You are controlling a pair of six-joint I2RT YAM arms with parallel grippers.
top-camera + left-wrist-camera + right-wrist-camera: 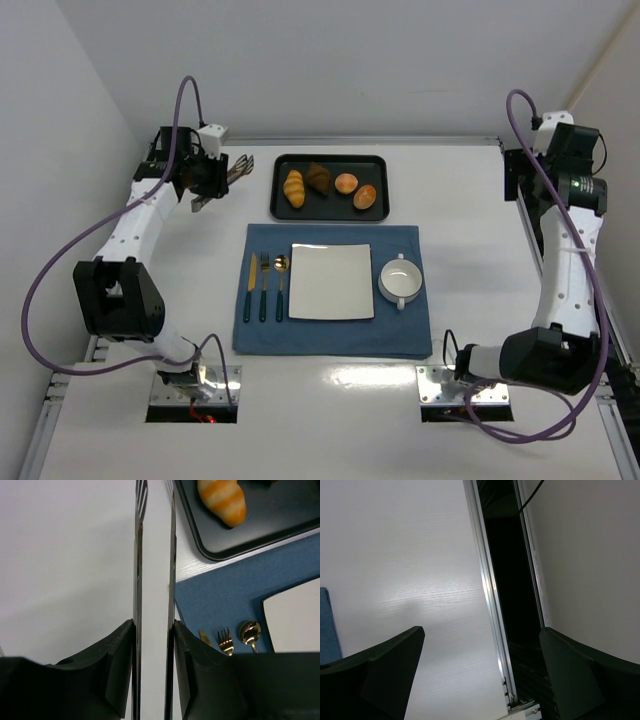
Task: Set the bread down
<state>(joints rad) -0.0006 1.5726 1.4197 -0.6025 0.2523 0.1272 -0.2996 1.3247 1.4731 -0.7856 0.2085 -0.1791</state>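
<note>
top external: the bread point(294, 188) lies at the left end of the black tray point(330, 212), near the far edge of the bench point(470, 200). my left hand point(154, 630) clamps metal tongs point(137, 580) just beside the tray; my right hand point(481, 630) gapes. approach step, i judge: next, straddle the roll.

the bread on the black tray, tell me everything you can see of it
The bread is a small oblong roll, golden-yellow with paler and orange bands across its ridged segments, and it looks whole. It lies flat on the black tray, at the end nearest the left arm, close beside a dark brown pastry. Nothing grips it; the left pincer, holding tongs, is off the tray.
</note>
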